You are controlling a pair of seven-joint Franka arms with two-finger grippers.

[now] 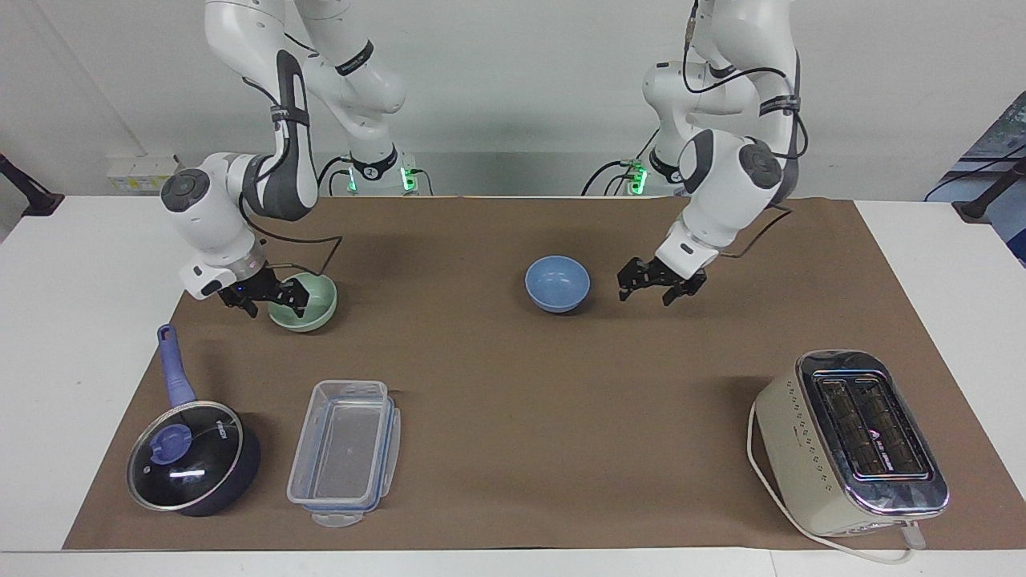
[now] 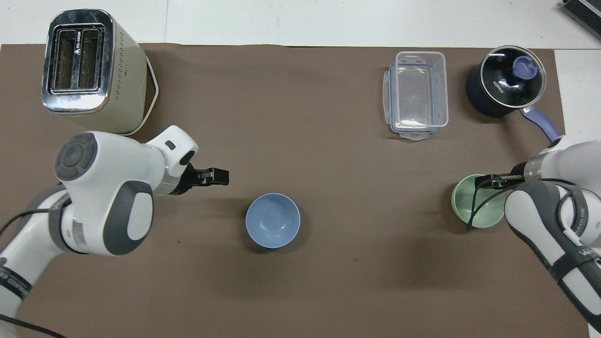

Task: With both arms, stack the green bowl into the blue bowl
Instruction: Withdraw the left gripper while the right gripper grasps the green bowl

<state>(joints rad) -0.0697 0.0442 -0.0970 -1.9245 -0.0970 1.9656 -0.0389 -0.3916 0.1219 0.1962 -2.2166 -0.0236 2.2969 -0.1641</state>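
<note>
Right pincer point(image 1: 270, 298) astride round matte green bowl point(image 1: 309, 308)

wall: plain white wall point(image 1: 513, 96) runs along the robots' end of my table, evenly lit, with soft shadows on it
table: white table point(image 1: 80, 336), most of it under a brown mat point(image 1: 513, 385)
socket strip: I see a pale one point(image 1: 140, 172) low on the wall, toward the right arm's end
edges: a dark clamp point(image 1: 24, 192) shows at that end
</note>
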